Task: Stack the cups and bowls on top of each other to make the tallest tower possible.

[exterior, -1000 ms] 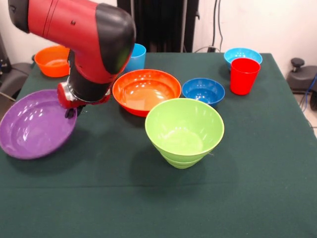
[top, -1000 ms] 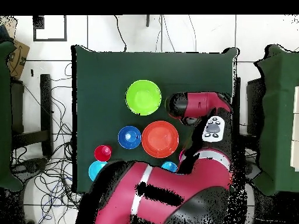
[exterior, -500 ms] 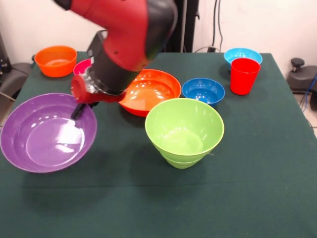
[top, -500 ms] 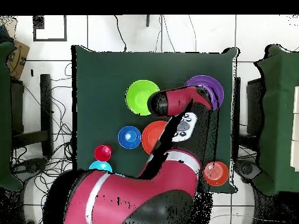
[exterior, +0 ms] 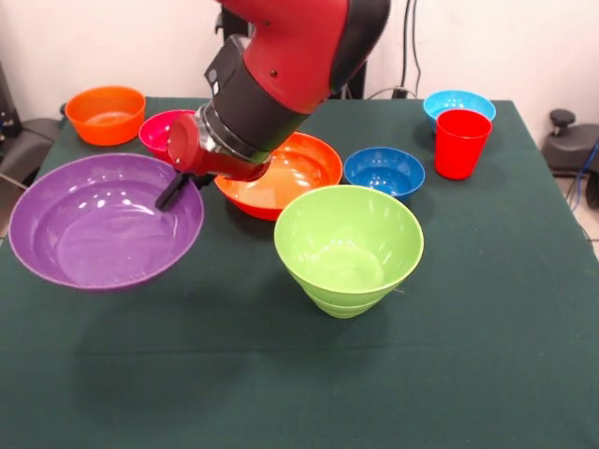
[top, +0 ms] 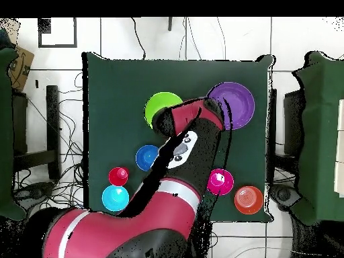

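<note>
Several bowls lie spread over the tabletop (exterior: 524, 327), and going left to right in the front view we see a small orange bowl (exterior: 105, 114) at ten o'clock, a magenta-red bowl (exterior: 165, 131) just beside it, then the large purple bowl (exterior: 98, 224), which we hold by its right rim with our end effector (exterior: 174, 193) clamped shut on it. A second ago this purple bowl hung tilted at the left edge of the tabletop; now it sits more level and has travelled rightward, so we judge that we are carrying it toward a stacking spot. Right of it comes the large orange bowl (exterior: 281, 176), partly hidden behind our arm, with the large lime green bowl (exterior: 348, 245) at five o'clock from it, standing apart. Further right sit the dark blue bowl (exterior: 385, 171), the red cup (exterior: 461, 142) and, touching behind it, a light blue bowl (exterior: 459, 101) at two o'clock. No tower stands yet. Our arm covers much of the orange bowl, and the green bowl's tall wall lies close to our path, so the purple bowl's rim could clip it.
</note>
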`<state>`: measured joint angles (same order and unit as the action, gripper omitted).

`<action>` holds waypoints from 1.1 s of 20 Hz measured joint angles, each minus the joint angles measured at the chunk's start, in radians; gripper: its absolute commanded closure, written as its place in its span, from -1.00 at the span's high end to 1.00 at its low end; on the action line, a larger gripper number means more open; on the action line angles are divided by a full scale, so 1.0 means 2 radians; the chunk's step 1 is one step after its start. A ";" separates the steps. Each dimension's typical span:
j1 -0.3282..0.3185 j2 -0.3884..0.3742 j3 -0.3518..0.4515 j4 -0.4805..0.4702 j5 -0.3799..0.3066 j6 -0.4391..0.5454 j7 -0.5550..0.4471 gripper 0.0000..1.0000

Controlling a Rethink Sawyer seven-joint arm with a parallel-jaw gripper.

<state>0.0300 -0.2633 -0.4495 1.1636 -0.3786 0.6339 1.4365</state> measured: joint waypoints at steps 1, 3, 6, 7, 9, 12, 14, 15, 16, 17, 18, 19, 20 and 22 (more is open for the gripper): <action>0.001 -0.001 -0.002 0.002 0.000 -0.002 0.004 -1.00; 0.004 -0.006 -0.008 0.013 0.000 -0.011 0.015 -1.00; 0.004 -0.016 -0.015 0.030 0.000 -0.022 0.023 -1.00; 0.003 -0.018 -0.016 0.033 0.000 -0.024 0.024 -1.00; 0.004 -0.023 -0.019 0.041 0.000 -0.028 0.024 -1.00; 0.004 -0.031 -0.023 0.054 0.000 -0.036 0.024 -1.00; 0.005 -0.037 -0.026 0.063 0.000 -0.039 0.024 -1.00; 0.006 -0.039 -0.027 0.066 0.000 -0.040 0.024 -1.00; 0.007 -0.042 -0.028 0.069 0.000 -0.040 0.024 -1.00; 0.008 -0.045 -0.029 0.073 0.000 -0.041 0.024 -1.00; 0.009 -0.047 -0.029 0.075 0.000 -0.041 0.024 -1.00; 0.011 -0.049 -0.029 0.077 0.000 -0.041 0.024 -1.00; 0.013 -0.050 -0.029 0.078 0.001 -0.041 0.024 -1.00; 0.017 -0.051 -0.029 0.079 0.003 -0.041 0.024 -1.00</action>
<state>0.0637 -0.3656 -0.5076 1.3223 -0.3726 0.5527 1.4837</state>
